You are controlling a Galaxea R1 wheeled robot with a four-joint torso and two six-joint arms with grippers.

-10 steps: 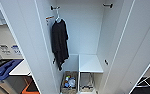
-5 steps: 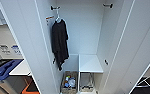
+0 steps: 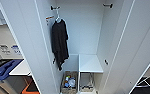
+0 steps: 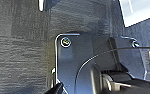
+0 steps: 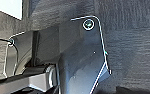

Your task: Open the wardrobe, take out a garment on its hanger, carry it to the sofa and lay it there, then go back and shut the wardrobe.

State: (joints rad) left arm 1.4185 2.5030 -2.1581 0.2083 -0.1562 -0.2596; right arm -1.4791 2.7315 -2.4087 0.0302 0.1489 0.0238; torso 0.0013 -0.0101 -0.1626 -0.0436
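Wardrobe open — shirt hangs inside left, baskets below.

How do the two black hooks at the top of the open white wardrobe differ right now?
The black hook at upper left carries a thin white hanger with a black short-sleeved shirt hanging down the left side of the white wardrobe; the black hook at upper right is bare. The left hook sits slightly lower in the head view. Both are small, dark and mounted high inside the cabinet.
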